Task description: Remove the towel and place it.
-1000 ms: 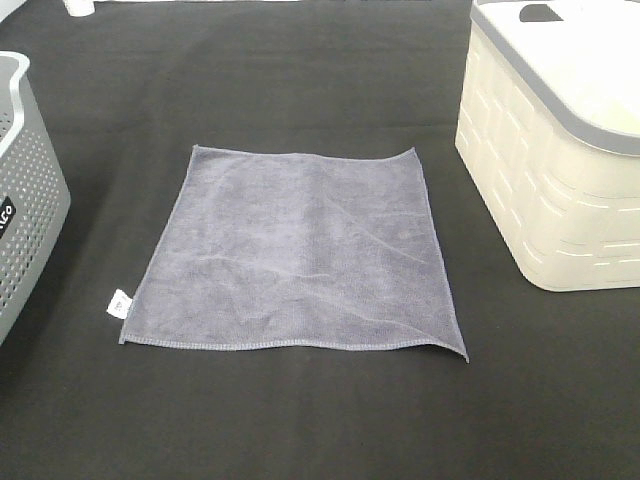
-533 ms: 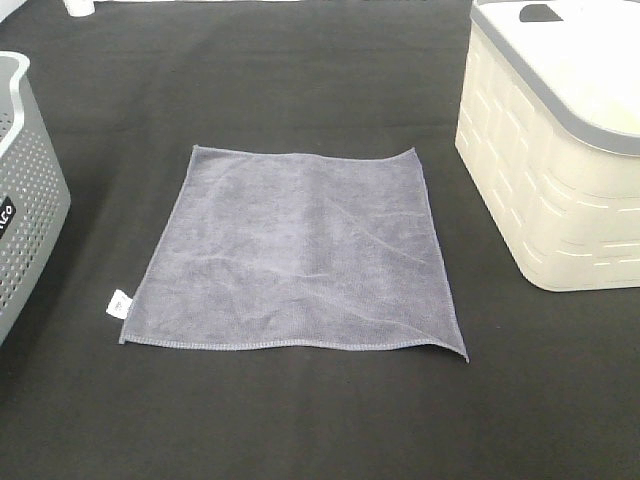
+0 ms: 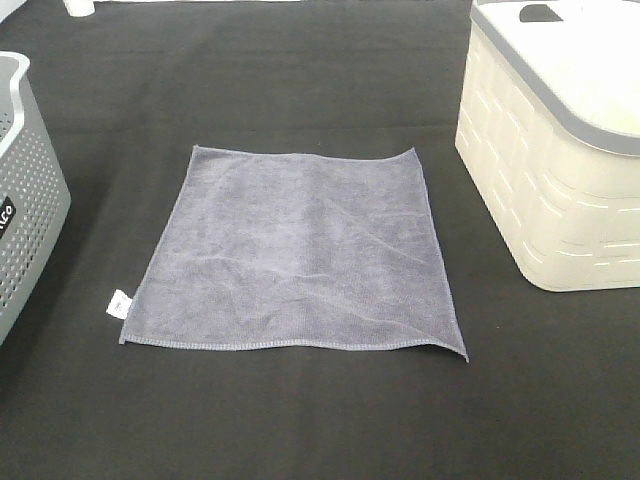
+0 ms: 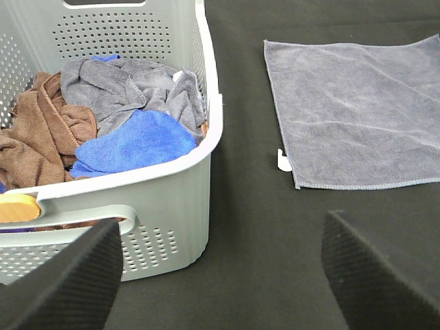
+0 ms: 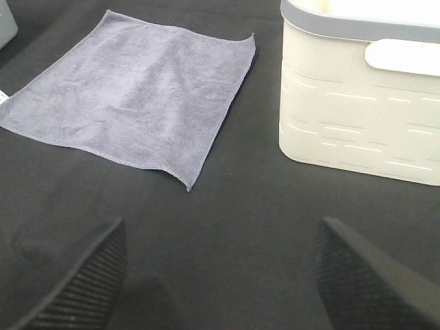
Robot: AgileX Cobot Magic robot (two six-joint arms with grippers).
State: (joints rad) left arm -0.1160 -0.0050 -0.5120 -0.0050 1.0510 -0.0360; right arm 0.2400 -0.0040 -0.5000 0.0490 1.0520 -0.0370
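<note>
The grey-lavender towel (image 3: 295, 255) lies spread flat on the black table, its small white tag (image 3: 117, 301) at the near left corner. It also shows in the left wrist view (image 4: 357, 117) and the right wrist view (image 5: 134, 89). Neither arm shows in the exterior high view. My left gripper (image 4: 220, 275) is open and empty, back from the towel beside the grey basket. My right gripper (image 5: 220, 275) is open and empty, back from the towel's near right corner.
A grey perforated basket (image 3: 25, 200) stands at the left edge, holding brown, grey and blue cloths (image 4: 130, 141). A cream basket with a grey rim (image 3: 560, 160) stands at the right; it also shows in the right wrist view (image 5: 357, 96).
</note>
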